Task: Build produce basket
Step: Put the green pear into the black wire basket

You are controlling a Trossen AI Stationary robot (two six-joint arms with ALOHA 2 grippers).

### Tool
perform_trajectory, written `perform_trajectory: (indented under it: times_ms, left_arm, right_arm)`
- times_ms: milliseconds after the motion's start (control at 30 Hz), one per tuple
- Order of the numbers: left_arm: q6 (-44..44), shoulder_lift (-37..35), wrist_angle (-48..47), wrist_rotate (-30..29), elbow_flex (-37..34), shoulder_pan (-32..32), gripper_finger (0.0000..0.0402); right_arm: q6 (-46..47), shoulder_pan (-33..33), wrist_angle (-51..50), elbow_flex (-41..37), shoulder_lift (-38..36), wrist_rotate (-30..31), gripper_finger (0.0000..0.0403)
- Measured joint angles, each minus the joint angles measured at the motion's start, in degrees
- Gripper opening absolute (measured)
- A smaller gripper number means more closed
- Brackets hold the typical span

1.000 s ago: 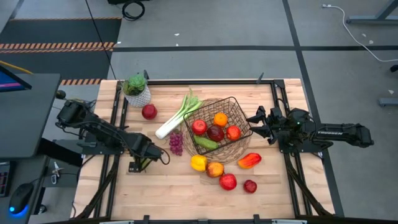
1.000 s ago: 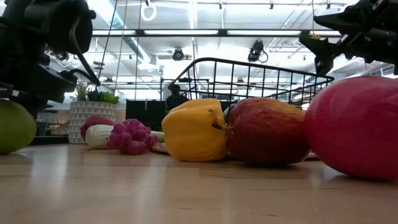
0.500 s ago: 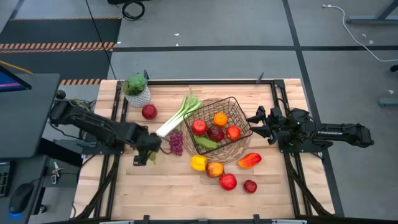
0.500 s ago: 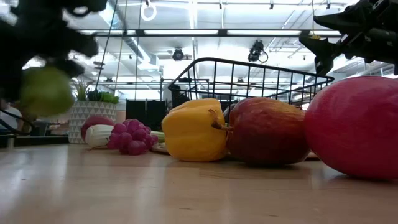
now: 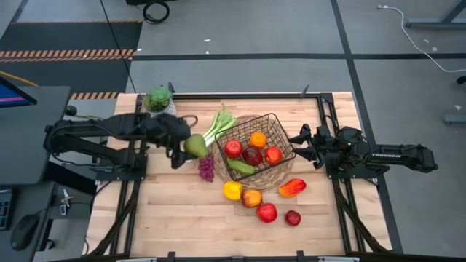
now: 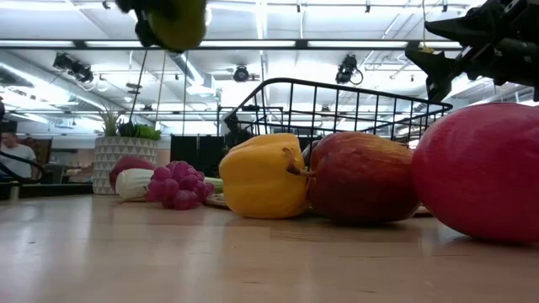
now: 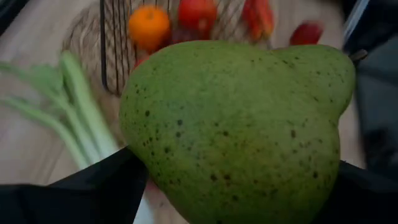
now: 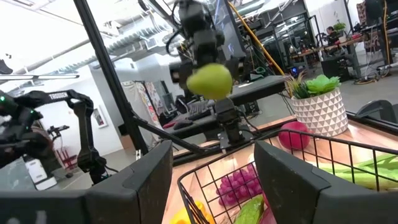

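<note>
The speckled green pear [image 7: 236, 130] is round and smooth; if the dark fingers pinching it slip, or let go short of the rim, it could fall onto the long white-green leek [image 5: 207, 133] below the jaws. The left gripper [image 5: 188, 148] holds it aloft, just short of the dark wire-mesh basket [image 5: 280, 131]. The right gripper [image 5: 300, 145], jaws spread, waits beside the basket's opposite rim.
</note>
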Motion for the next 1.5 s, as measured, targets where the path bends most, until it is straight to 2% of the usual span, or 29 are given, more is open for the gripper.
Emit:
perform_trajectory:
  times_ms: [200, 367, 533, 733, 1100, 1167, 1300, 1500]
  left_arm:
    - [-9.56, 0.03, 10.05, 6.77, 1.17, 2.43, 0.0345]
    - [-13.04, 0.06, 18.47, 9.99, 1.17, 2.36, 0.0345]
    - [-10.62, 0.06, 26.35, 14.05, 1.19, 1.27, 0.0346]
    - [-6.63, 0.06, 30.90, 19.52, 1.19, -0.09, 0.0346]
    - [-6.61, 0.17, 31.89, 19.67, 1.19, -0.09, 0.0346]
    - [-1.01, 0.19, 30.43, 19.42, 1.19, -0.09, 0.0346]
    - [19.49, 0.19, 24.44, 17.20, 1.19, -0.09, 0.0346]
    - [44.57, 0.21, 18.19, 8.92, 1.19, -0.07, 0.0346]
  right_arm:
    - [0.00, 0.02, 0.00, -0.02, 0.01, 0.00, 0.0231]
    - [0.00, 0.01, -0.01, 0.00, -0.01, 0.00, 0.0231]
    - [0.00, 0.00, -0.01, -0.02, 0.01, 0.00, 0.0231]
    - [0.00, 0.00, -0.01, 0.00, 0.01, 0.00, 0.0231]
    - [0.00, 0.01, -0.01, -0.01, 0.01, 0.00, 0.0231]
    - [0.00, 0.01, -0.01, 0.00, 0.01, 0.00, 0.0231]
    - [0.00, 0.00, -0.01, -0.01, 0.01, 0.00, 0.0231]
    - [0.00, 0.00, -0.01, -0.02, 0.01, 0.00, 0.0231]
